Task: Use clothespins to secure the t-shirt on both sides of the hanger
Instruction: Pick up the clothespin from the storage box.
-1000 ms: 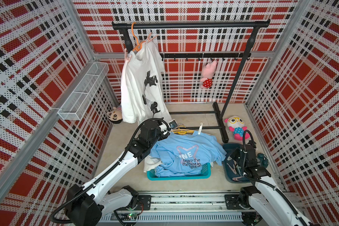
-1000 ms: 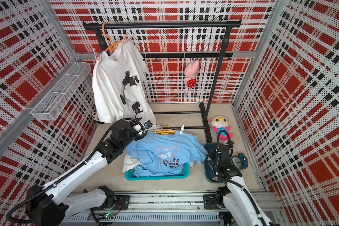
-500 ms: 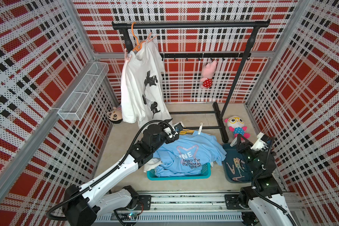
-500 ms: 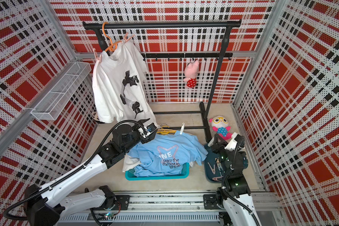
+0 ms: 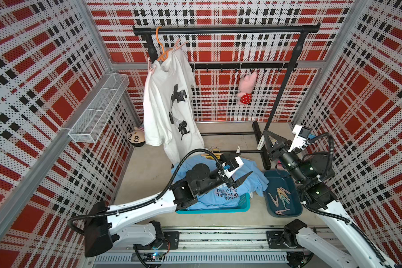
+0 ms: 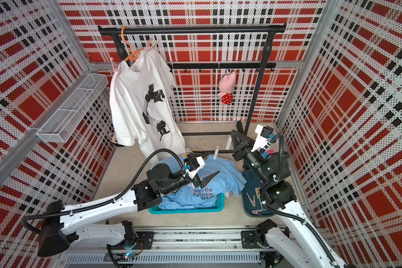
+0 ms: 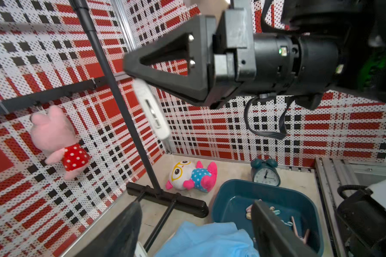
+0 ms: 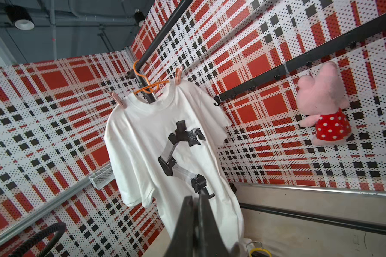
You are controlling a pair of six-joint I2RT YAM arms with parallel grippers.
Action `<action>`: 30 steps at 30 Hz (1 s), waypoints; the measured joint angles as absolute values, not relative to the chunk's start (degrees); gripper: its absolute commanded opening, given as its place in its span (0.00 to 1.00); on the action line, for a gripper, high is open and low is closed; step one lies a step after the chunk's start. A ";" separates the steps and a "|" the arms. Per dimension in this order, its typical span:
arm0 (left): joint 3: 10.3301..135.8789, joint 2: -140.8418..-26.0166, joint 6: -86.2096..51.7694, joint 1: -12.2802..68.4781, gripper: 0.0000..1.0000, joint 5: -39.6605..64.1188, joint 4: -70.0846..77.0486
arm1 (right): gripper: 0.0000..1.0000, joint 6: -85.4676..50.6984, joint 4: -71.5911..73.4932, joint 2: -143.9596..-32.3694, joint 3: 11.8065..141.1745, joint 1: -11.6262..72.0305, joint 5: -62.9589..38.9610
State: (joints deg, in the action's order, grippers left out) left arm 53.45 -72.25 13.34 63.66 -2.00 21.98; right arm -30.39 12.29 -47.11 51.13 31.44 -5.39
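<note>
Beside the black rack's post, the right gripper pinches a white clothespin, the left gripper gapes empty above the blue t-shirt, and more clothespins lie in the dark tray.

I see a pink plush toy in a red spotted dress hanging from the black hook rail. A white wire basket is fixed to the side wall. On the floor, a goggle-eyed plush lies near a teal alarm clock.
</note>
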 measured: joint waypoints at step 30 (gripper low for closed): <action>62.57 -79.00 -2.55 62.26 0.28 -4.82 26.52 | 0.00 -18.81 13.10 -45.45 51.20 39.59 -1.96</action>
